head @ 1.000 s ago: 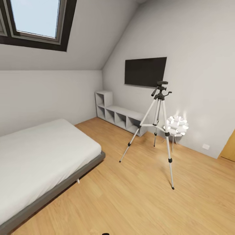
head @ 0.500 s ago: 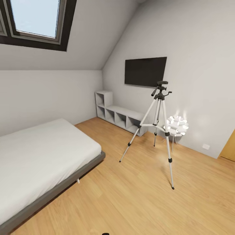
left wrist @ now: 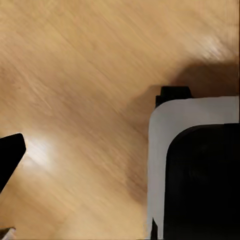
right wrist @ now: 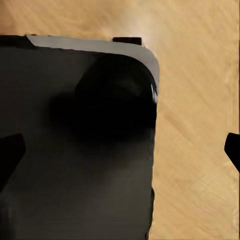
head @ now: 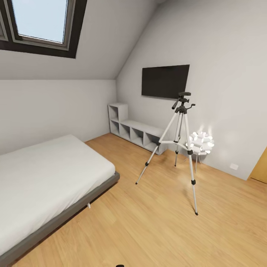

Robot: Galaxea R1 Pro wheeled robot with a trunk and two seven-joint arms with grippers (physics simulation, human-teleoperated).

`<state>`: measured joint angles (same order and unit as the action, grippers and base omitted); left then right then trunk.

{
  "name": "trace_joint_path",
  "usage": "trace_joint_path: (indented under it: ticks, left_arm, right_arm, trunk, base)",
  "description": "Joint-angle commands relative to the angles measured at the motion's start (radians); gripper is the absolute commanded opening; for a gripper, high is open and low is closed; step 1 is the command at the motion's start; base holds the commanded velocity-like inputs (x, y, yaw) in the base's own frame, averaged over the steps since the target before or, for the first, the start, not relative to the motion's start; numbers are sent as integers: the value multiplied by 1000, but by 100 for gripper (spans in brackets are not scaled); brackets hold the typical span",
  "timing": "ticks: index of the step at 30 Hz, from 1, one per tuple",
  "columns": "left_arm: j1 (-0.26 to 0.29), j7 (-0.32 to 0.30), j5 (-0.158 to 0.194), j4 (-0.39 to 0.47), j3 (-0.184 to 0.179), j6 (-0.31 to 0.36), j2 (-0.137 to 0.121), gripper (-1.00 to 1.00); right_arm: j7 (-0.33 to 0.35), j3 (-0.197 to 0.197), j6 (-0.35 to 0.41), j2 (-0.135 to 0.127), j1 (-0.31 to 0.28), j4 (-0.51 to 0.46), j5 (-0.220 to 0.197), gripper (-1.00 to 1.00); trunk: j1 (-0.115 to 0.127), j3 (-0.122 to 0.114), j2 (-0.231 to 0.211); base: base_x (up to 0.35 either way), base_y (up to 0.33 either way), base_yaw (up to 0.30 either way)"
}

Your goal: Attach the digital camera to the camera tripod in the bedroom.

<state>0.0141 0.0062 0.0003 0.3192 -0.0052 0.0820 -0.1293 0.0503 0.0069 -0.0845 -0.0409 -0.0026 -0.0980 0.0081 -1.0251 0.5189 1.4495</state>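
Note:
The camera tripod [head: 181, 128] stands on the wooden floor at the right of the bedroom. Its three silver legs are spread and its black pan head [head: 183, 99] with the handle is bare. The digital camera is out of view. In the right wrist view my right gripper [right wrist: 125, 155] is open, its black fingertips [right wrist: 10, 152] at both edges, with nothing between them, over my dark base [right wrist: 75, 140]. In the left wrist view my left gripper [left wrist: 120, 157] looks open over the floor, one fingertip [left wrist: 10, 152] showing at the edge.
A grey-framed bed [head: 48, 178] fills the left. A grey cubby shelf [head: 137, 130] and a black TV [head: 165, 81] are on the far wall. A white ball-cluster lamp [head: 201, 144] glows just behind the tripod. A wooden door [head: 260, 168] is at the right edge.

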Motion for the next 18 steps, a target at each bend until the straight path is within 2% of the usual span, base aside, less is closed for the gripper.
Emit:
trace_joint_path:
  ticks: [1, 4, 5, 9, 10, 12, 14, 15, 18]
  left_arm:
    - [0, 0, 1, 45, -1, 14, -3, 100]
    - [1, -2, 1, 112, -1, 48, -16, 100]
    - [1, -4, 1, 185, -1, 67, -35, 100]
    - [1, -8, 1, 254, -1, 97, -57, 100]
    - [1, -15, 1, 298, -1, 136, -72, 100]
    - [2, -20, 1, 331, -1, 166, -77, 100]
    - [2, -29, 1, 396, -1, 211, -83, 100]
    - [3, -67, 1, 500, -1, 279, -87, 100]
    - [3, -109, 1, 564, -1, 306, -87, 100]
  right_arm:
    - [3, 1, -3, -3, 1, -19, 1, 100]
    - [2, 1, -1, -16, 1, -85, 1, 100]
    - [0, 0, 2, -29, 1, -169, 2, 100]
    - [-1, -1, 7, -48, 1, -261, 1, 100]
    - [-2, -2, 14, -59, 1, -329, 1, 100]
    - [-2, -3, 26, -64, 1, -379, 1, 100]
    - [-2, -3, 58, -70, 1, -458, 1, 100]
    - [-3, -4, 140, -74, 1, -588, 1, 100]
    - [-3, -5, 179, -75, -2, -652, 0, 100]
  trunk:
    - [0, 1, 1]
    - [0, 1, 1]
    - [0, 1, 1]
    - [0, 1, 1]
    - [0, 1, 1]
    - [0, 1, 1]
    - [0, 1, 1]
    - [0, 1, 1]
    - [0, 1, 1]
  base:
    - [0, 0, 0]
    - [0, 0, 0]
    - [0, 0, 0]
    - [0, 0, 0]
    - [0, 0, 0]
    - [0, 0, 0]
    - [0, 0, 0]
    - [0, 0, 0]
    - [0, 0, 0]
